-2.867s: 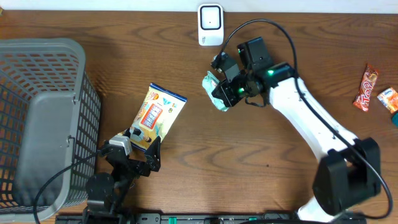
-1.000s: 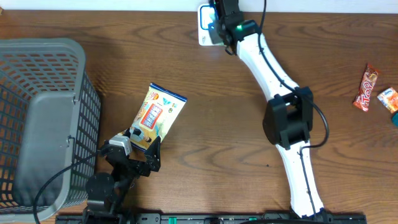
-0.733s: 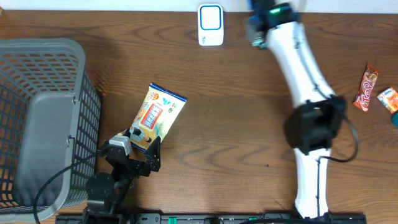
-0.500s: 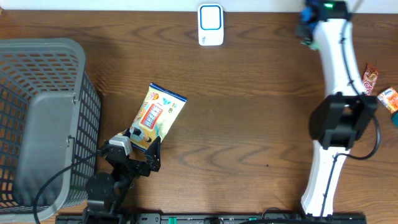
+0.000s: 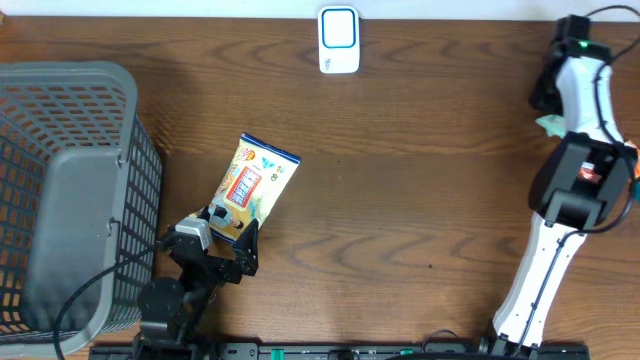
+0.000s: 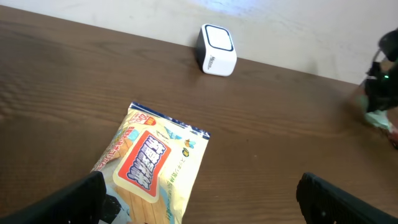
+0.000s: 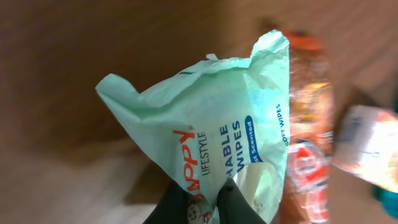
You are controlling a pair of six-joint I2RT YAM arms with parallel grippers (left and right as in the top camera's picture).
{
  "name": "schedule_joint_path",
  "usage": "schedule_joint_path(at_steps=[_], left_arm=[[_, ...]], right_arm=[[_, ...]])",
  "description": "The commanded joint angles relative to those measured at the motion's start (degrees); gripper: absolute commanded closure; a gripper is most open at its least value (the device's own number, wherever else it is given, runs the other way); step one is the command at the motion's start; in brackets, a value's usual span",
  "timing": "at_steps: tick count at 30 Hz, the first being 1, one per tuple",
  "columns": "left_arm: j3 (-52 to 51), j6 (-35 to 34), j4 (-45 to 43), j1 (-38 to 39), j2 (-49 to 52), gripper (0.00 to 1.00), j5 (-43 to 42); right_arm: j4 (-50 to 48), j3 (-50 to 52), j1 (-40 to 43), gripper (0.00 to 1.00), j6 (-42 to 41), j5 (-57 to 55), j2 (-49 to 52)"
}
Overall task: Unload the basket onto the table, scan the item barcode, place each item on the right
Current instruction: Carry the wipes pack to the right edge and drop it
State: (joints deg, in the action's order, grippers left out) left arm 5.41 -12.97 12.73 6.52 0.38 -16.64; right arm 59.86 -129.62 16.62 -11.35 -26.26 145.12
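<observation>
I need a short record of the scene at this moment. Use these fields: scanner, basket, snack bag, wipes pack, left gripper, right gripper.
scanner: white, at the far edge of the table
basket: grey, at the left
snack bag: lying flat beside the basket
wipes pack: green, far right, away from the scanner
left gripper: open, at the snack bag's near end
right gripper: shut on the wipes pack's edge

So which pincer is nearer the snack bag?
Left. The left pincer stands open around the snack bag's end; the right pincer is far off rightward, holding a wipes pack.
</observation>
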Motion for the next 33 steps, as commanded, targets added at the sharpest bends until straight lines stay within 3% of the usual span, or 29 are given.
schedule_joint_path(at_steps=[1,4,5,6,12,21,33], left_arm=[[-0.9,1.1,1.4,-0.2,-0.1,0.02,-0.9],[-0.9,1.1,1.4,-0.2,-0.1,0.02,-0.9],[-0.9,1.1,1.4,-0.2,-0.1,0.02,-0.9],[-0.9,1.1,1.4,-0.2,-0.1,0.02,-0.9],[-0.9,1.1,1.4,-0.2,-0.1,0.02,-0.9],[-0.9,1.1,1.4,-0.2,-0.1,0.02,-0.9],[-0.9,1.1,1.4,-0.2,-0.1,0.02,-0.9]], right_arm=[[0.9,-0.8,2.5,0.74,-1.9,-6.1,-1.0],[1.5,-1.0,3.6,0.34,-1.9,-6.1,-1.5],[1.8,-1.2,3.7,0.12,-1.9,-5.2,-1.9],[1.9,-1.6,3.8,0.01,-1.9,-3.0,-2.6],[1.7,-2.8,2.4,0.01,-2.7,9.1,-10.8],[2.8,-2.8,-2.7,0.01,-13.2,17.5,-28.0],[8.7,-2.8,-12.4,0.01,-15.7,25.0,-44.4]])
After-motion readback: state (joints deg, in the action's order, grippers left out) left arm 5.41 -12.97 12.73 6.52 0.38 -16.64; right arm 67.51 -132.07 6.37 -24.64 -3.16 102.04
